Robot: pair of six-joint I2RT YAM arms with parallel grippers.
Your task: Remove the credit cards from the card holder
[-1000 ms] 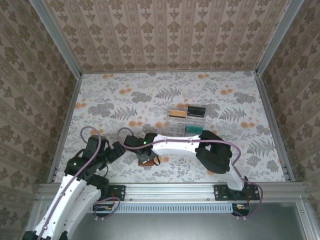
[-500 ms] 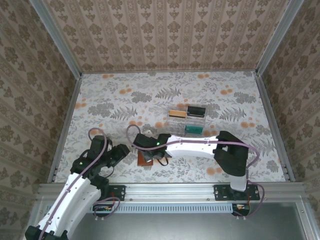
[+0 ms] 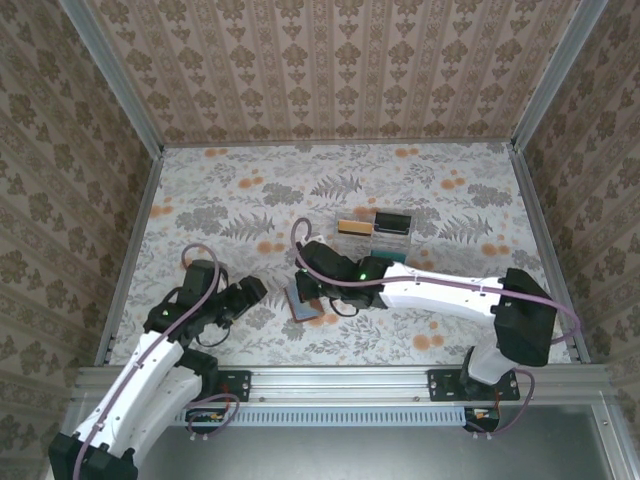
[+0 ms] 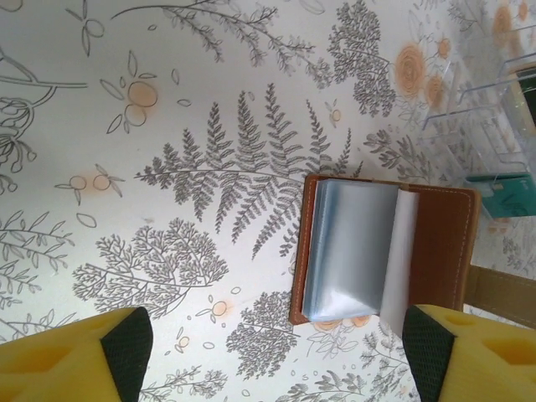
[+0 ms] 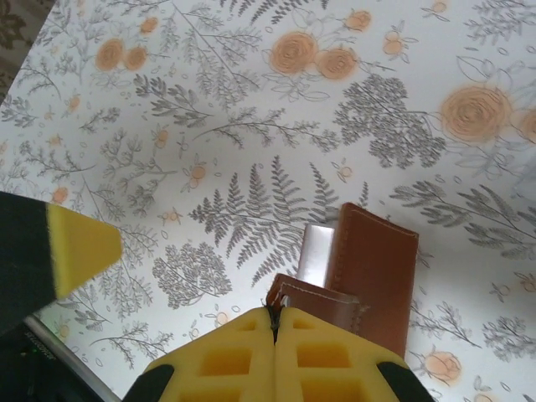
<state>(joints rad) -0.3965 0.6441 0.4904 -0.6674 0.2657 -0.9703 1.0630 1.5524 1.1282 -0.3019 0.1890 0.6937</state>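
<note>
Wallet (image 4: 356, 247): open on the flowered table (image 3: 250, 190), close to its front edge, between the two grippers; blue-grey lining facing up, brown cover spread beneath, a pale strip along the lining's right edge in the left wrist view.
Right gripper (image 5: 273, 318): fingers pressed together at the wallet's near brown flap, apparently pinching its corner, though the tips hide the contact itself.
Left gripper (image 4: 276, 352): fingers spread wide, nothing between them, poised just left of the wallet and apart from it.
Cards: a tan one (image 3: 352, 226) and a dark one (image 3: 393, 219) side by side in the clear tray (image 3: 372, 242), behind the wallet and to its right, near but not touching it.
</note>
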